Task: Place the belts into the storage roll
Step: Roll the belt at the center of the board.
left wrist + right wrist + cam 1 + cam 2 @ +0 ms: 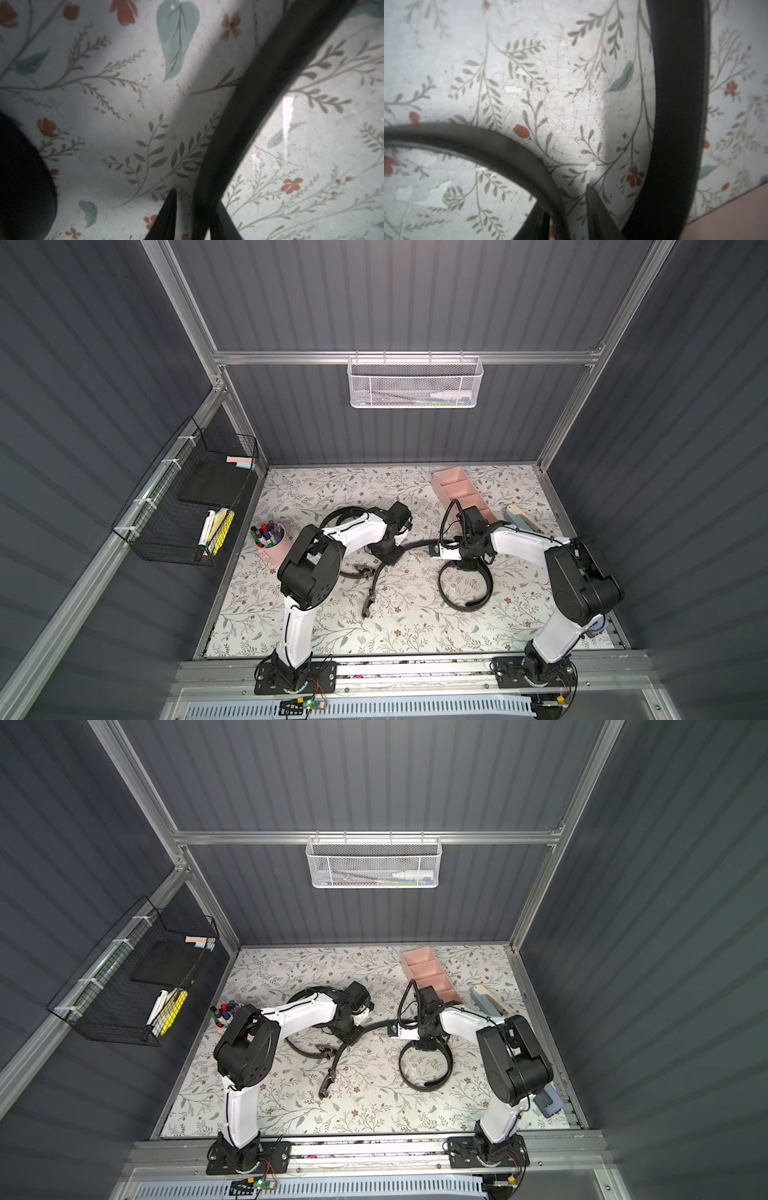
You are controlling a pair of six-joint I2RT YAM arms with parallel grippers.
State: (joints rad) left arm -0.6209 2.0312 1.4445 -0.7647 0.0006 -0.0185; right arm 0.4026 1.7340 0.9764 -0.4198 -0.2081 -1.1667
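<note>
Two black belts lie on the floral mat. One belt loops under my left arm, its buckle near the middle. The other belt runs from its buckle in an arc to a loop at the right. My left gripper stands on the mat astride a strap, which lies against one finger with a strip of mat showing beside it. My right gripper straddles a curved strap the same way. The pink storage roll sits behind the right gripper, its visible compartments empty.
A pink cup of markers stands at the mat's left edge. A pale stapler-like tool lies right of the tray. A black wire basket hangs on the left wall and a white mesh basket on the back rail.
</note>
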